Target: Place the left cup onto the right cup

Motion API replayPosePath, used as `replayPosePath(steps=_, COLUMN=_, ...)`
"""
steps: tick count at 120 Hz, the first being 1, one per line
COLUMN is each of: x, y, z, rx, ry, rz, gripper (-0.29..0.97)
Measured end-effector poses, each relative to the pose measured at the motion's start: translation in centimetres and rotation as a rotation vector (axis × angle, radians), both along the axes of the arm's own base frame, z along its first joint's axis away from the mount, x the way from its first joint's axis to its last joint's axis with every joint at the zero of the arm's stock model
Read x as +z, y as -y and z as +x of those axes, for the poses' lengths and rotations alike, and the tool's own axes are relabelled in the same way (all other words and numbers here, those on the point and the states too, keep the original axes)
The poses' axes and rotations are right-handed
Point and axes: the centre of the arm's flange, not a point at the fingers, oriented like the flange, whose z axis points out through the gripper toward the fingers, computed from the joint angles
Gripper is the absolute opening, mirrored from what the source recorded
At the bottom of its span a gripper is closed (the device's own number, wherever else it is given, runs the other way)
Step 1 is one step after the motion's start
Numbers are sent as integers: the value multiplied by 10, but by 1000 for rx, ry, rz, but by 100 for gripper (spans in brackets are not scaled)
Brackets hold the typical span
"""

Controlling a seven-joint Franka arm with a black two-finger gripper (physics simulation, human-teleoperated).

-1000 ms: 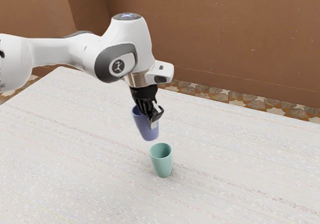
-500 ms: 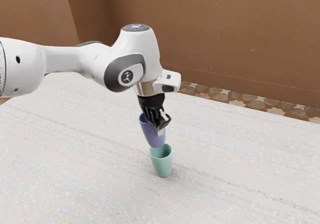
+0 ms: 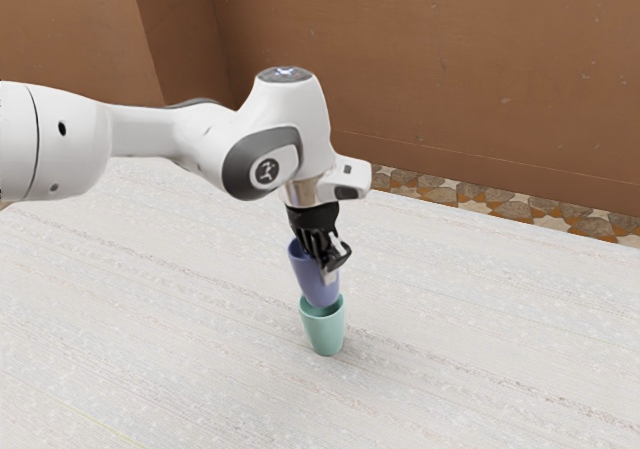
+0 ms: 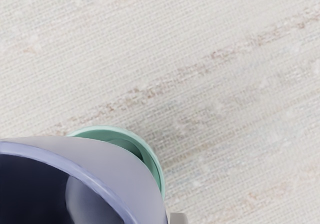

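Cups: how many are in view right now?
2. The purple cup, held by the gripper, sits with its base in the green cup, which stands on the table.

Bare robot test room, lab-like, sim render; big pale desk (image 3: 500, 369) w/ woven-looking grain takes up most of exterior view, same weave seen close in wrist view; plain brown walls (image 3: 450, 59) behind, meeting in corner at exterior view's upper left; strip of cobble-pattern floor (image 3: 500, 204) btw desk's far edge & wall; white multi-joint arm (image 3: 150, 139) reaching over desk; props generic, single-colour: purple cup (image 3: 315, 279), green cup (image 3: 322, 331).
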Motion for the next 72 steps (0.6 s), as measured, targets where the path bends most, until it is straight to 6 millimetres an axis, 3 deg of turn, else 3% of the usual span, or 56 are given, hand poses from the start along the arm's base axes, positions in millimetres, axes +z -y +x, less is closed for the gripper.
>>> replayPosePath(steps=72, x=-23, y=0, z=4, rx=5, ry=-25, rz=8, gripper=-7)
